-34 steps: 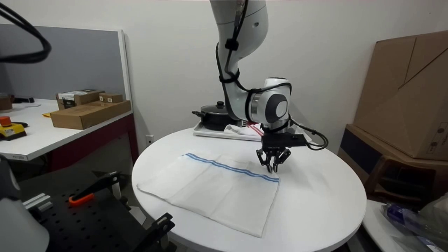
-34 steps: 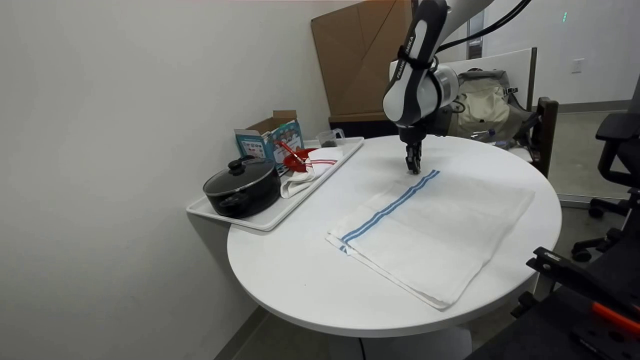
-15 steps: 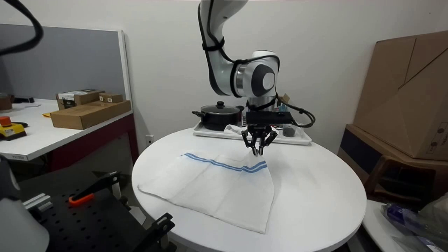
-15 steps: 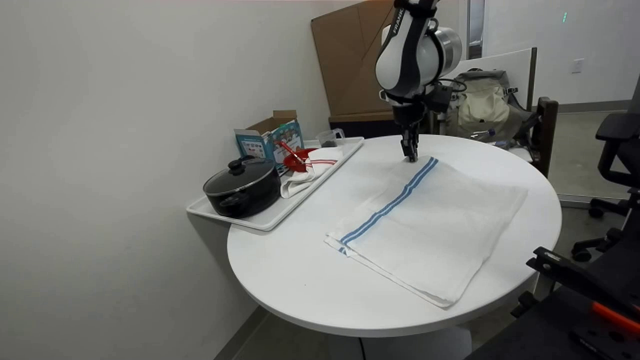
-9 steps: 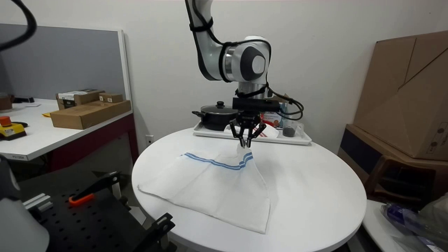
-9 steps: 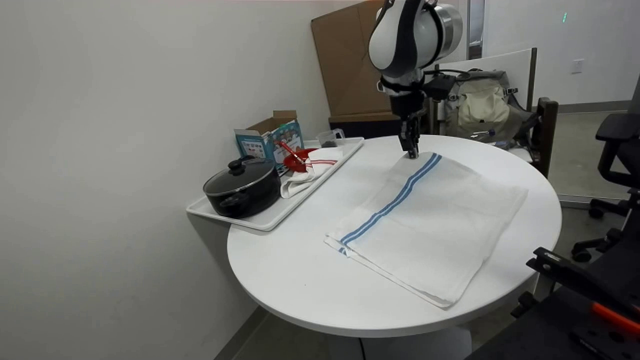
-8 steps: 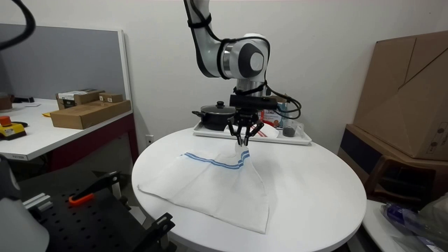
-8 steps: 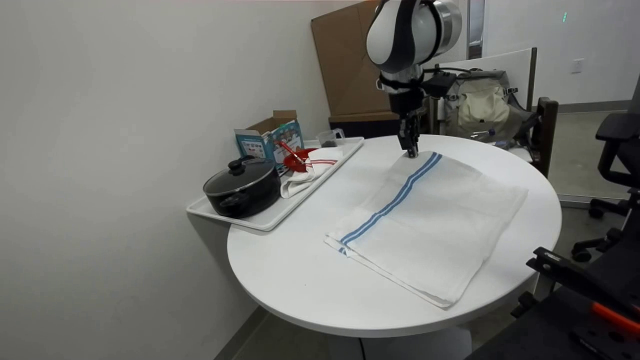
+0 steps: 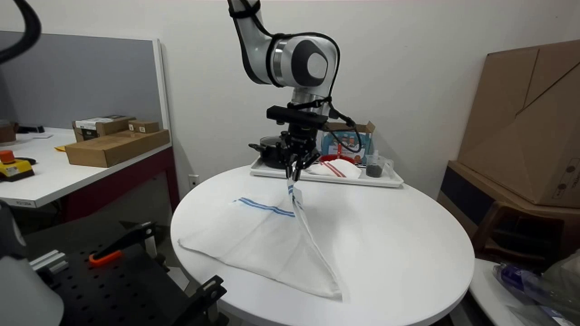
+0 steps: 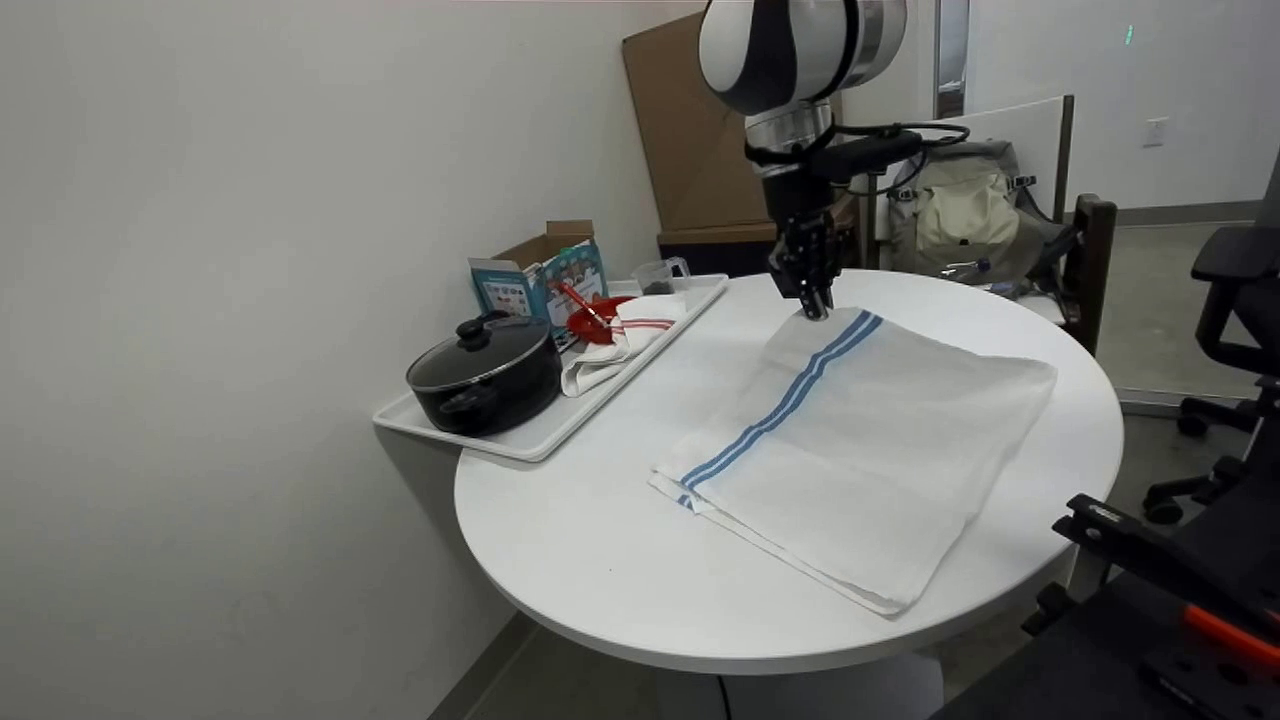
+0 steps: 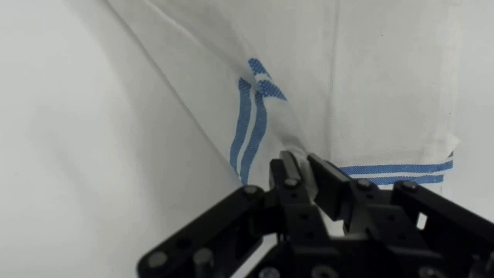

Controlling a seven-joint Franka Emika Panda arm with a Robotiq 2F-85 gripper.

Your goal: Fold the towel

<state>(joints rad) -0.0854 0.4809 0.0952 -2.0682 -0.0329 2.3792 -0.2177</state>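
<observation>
My fingers (image 11: 328, 185) are nearly closed, pinching a raised edge of the towel (image 11: 308, 77); in an exterior view the rest lies across the table (image 10: 600, 560) toward five o'clock.

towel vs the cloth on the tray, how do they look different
The towel has blue stripes, the cloth red ones. The towel spreads mostly flat across the table, while the cloth lies bunched on the tray. The gripper pinches part of the towel above the table; the cloth is not held. Both are mainly white.
</observation>
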